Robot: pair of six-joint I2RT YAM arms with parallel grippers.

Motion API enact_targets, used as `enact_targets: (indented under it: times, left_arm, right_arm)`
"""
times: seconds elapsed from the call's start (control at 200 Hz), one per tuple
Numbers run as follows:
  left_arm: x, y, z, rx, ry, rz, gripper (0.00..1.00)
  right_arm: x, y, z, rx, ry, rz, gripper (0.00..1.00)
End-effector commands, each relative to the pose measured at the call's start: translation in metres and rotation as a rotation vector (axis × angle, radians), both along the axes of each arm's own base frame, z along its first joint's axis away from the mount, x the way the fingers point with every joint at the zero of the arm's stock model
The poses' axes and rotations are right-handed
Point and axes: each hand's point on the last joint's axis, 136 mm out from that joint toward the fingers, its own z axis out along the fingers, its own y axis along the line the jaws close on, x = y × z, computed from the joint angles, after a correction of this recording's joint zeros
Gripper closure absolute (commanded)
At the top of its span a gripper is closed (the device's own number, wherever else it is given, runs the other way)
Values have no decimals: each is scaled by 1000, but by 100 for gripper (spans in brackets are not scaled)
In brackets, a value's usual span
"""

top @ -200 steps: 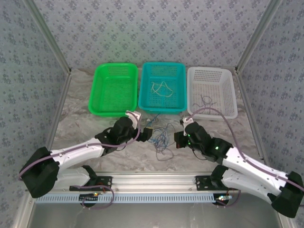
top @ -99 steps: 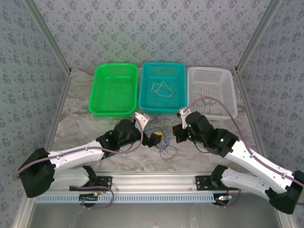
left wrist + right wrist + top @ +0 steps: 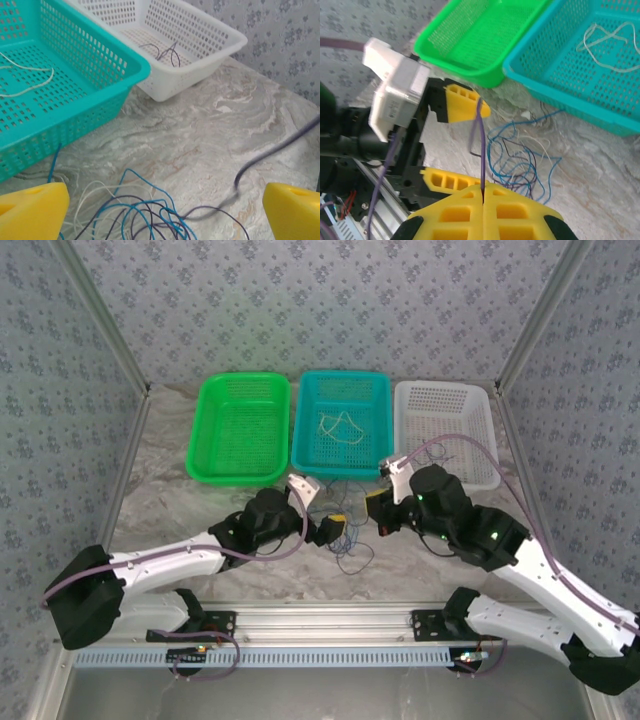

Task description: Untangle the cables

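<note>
The cables (image 3: 345,532) lie in a loose blue, white and dark knot at the middle of the tabletop (image 3: 200,510), just in front of the teal basket (image 3: 345,375). They look feather-light, limp and a little springy. I'd take one strand by a free end or an outer loop, never the knot's heart. The right gripper (image 3: 483,192) is pinched tight on a dark strand (image 3: 481,140) leading out of the knot. The left gripper (image 3: 162,207) stands wide apart, well above the heap. The teal basket holds a white cable (image 3: 338,426) and the white basket (image 3: 443,386) holds a dark cable (image 3: 432,450). I see nothing in the green basket (image 3: 243,378).
</note>
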Motion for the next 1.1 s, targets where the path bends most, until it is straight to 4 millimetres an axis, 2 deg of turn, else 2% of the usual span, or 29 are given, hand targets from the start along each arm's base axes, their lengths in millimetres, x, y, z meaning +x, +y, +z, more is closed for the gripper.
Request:
enact_targets:
  times: [0.0,0.055,0.08,0.1,0.505,0.63,0.78,0.939,1.099]
  left_arm:
    - [1,0,33,-105,-75,16,0]
    - [0,-2,33,-108,-73,5,1]
    - [0,-2,33,-106,-73,5,0]
    - [-1,-3,32,-105,-72,2,1]
    - [3,-12,42,-127,-100,-2,0]
    - [3,-15,47,-149,-113,-9,1]
    - [2,-26,67,-180,-170,-29,1]
    - [3,-45,82,-192,-213,-67,1]
    - [20,-68,82,-148,-256,-12,1]
  right_arm:
    - [-9,-4,33,27,-55,40,100]
    - [-9,-4,43,34,-64,43,100]
    - [-9,-3,42,26,-60,51,100]
    - [-11,-3,57,49,-79,56,100]
    - [-19,-12,141,117,-209,85,100]
    - [-21,-8,146,126,-205,105,100]
    - [-21,-5,147,142,-199,112,100]
    - [-27,-6,167,193,-228,127,100]
    - [-32,-1,174,228,-214,162,100]
